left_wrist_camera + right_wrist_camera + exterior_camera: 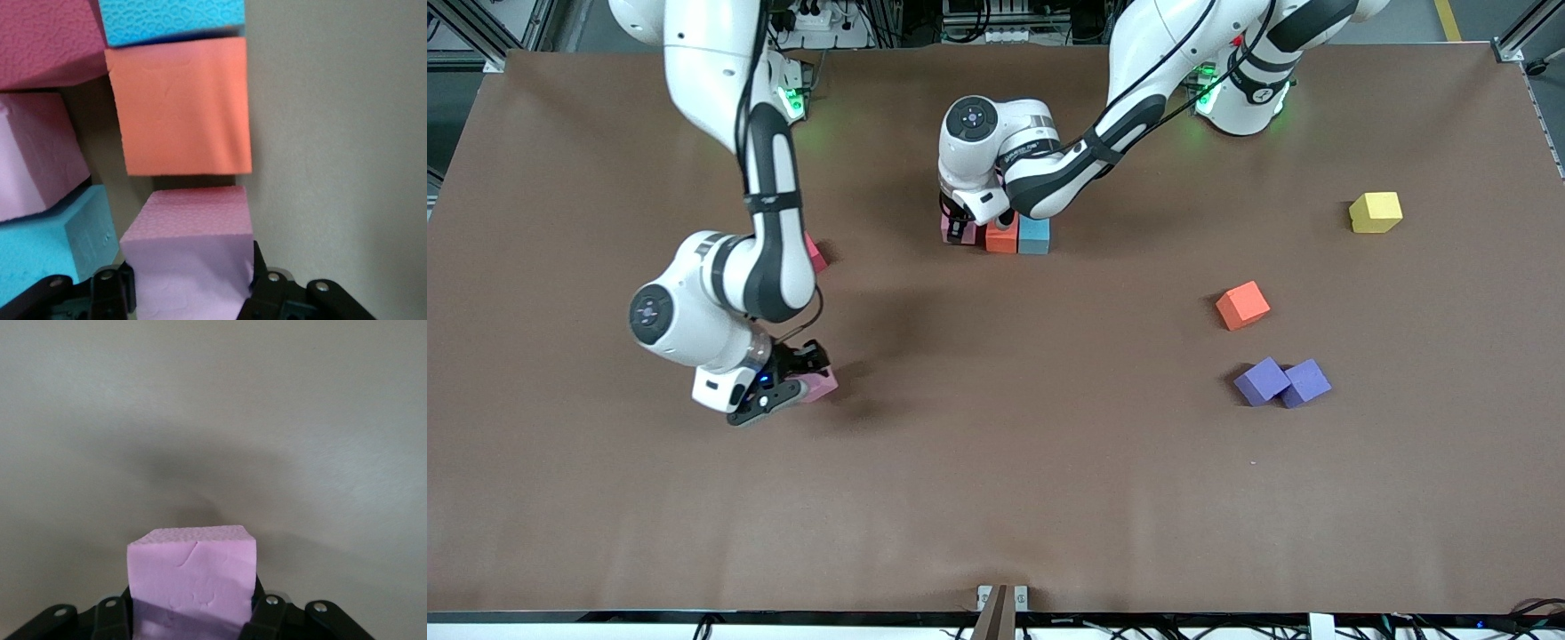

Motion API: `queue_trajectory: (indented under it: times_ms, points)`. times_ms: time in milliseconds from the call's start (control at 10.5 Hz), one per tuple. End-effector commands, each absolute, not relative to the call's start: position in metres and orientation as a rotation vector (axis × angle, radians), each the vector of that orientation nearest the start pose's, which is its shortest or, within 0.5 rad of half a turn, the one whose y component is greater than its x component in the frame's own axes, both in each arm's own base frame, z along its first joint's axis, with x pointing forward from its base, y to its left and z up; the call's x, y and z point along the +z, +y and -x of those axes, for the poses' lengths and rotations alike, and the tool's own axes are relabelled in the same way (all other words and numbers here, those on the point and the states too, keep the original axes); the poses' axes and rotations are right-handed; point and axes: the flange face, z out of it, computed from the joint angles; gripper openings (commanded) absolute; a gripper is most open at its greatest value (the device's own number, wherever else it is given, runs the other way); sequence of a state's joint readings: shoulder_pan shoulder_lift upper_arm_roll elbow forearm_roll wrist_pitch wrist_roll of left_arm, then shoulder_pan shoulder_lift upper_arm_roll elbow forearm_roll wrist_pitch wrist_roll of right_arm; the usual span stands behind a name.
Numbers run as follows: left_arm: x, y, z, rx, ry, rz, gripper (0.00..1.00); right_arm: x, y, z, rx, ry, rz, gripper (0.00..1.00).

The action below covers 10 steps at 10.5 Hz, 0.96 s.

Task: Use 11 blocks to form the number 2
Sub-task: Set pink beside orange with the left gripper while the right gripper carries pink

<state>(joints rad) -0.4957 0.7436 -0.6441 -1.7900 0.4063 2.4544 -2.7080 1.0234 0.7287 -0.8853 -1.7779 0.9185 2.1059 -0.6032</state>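
My left gripper (959, 229) is shut on a pink cube (190, 260) at the end of a row with an orange cube (1001, 238) and a light blue cube (1034, 236). In the left wrist view the orange cube (180, 107) lies just past the held one, with another light blue cube (53, 247), a pink cube (30, 157) and a red cube (47, 40) beside it. My right gripper (805, 380) is shut on a pink cube (193, 577), low over the table toward the right arm's end. The green cube is hidden.
A red cube (815, 253) peeks out from under the right arm. A yellow cube (1375, 212), an orange cube (1242, 305) and two touching purple cubes (1261, 380) lie toward the left arm's end.
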Motion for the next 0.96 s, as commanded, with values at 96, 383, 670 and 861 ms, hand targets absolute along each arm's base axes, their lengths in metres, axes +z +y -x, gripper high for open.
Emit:
queue_trajectory:
  times_ms: [96, 383, 670, 861]
  points:
    - [0.203, -0.578, -0.306, 0.256, -2.085, 2.415, 0.44, 0.281, 0.191, -0.620, 0.104, -0.197, 2.865, 0.18]
    - [0.202, -0.575, -0.309, 0.255, -2.090, 2.409, 0.45, 0.296, 0.207, -0.625, 0.171, -0.130, 2.886, 0.18]
    - [0.198, -0.571, -0.310, 0.252, -2.091, 2.400, 0.46, 0.304, 0.238, -0.623, 0.192, -0.003, 2.904, 0.18]
    - [0.197, -0.570, -0.311, 0.248, -2.092, 2.397, 0.46, 0.311, 0.269, -0.621, 0.210, 0.083, 2.939, 0.18]
